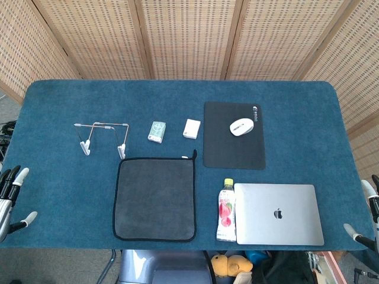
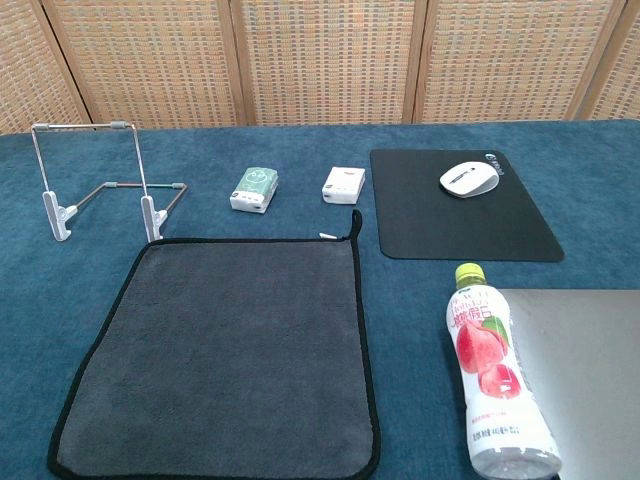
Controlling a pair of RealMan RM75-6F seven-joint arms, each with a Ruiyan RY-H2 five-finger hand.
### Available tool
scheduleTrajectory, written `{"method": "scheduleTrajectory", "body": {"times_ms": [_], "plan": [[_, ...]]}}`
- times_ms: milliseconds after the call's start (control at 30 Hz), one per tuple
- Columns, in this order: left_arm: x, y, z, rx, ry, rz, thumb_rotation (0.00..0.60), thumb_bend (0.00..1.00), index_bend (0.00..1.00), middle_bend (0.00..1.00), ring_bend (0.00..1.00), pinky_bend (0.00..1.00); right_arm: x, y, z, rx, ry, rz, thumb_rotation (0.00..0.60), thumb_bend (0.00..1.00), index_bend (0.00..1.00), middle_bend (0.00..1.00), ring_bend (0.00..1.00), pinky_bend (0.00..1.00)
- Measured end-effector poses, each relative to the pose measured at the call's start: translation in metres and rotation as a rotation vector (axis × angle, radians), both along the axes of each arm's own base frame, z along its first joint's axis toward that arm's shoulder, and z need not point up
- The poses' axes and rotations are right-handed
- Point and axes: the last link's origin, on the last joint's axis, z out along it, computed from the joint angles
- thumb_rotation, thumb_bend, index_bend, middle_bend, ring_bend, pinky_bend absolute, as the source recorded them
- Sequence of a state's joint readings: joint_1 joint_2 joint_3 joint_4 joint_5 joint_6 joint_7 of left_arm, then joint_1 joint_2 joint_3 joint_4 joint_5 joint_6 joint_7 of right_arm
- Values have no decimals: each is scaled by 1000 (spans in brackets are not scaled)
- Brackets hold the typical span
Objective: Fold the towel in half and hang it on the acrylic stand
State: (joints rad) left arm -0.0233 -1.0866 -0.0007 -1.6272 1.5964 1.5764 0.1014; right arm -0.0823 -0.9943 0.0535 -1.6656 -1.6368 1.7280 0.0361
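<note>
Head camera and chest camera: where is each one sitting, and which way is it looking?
Head view: high up, looking steeply down on the whole blue table; the left hand and right hand show at the edges.
Chest view: lower, at the table's near edge, looking forward across it toward the wicker screen; no hand shows.
Both share the grey towel, acrylic stand, mouse, bottle and laptop.

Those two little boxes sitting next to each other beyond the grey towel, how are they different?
The small green-and-white box bears a printed green face, while the small plain white box is nearly all white. The green one lies nearer the acrylic stand; the white one lies nearer the black mouse mat. In the chest view the green one looks slightly bulkier. Both are small, rectangular, lying flat on the blue table cover, untouched by either hand.
</note>
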Motion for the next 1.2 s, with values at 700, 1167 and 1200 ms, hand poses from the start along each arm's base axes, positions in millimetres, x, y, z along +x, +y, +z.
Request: {"method": "scheduleTrajectory", "body": {"times_ms": [700, 1167, 1200], "plan": [[-1, 65, -38, -259, 80, -342, 600, 197, 2, 0, 0, 0, -3, -10, -2, -4, 9, -64, 600, 0, 0, 0, 0, 0], [2, 135, -108, -446, 110, -546, 600, 240, 259, 0, 0, 0, -15, -27, -2, -1, 2, -146, 600, 0, 0, 0, 0, 0], [3, 137, -112, -453, 114, -552, 600, 242, 265, 0, 0, 0, -16, -28, -2, 0, 2, -148, 600, 0, 0, 0, 0, 0]]}}
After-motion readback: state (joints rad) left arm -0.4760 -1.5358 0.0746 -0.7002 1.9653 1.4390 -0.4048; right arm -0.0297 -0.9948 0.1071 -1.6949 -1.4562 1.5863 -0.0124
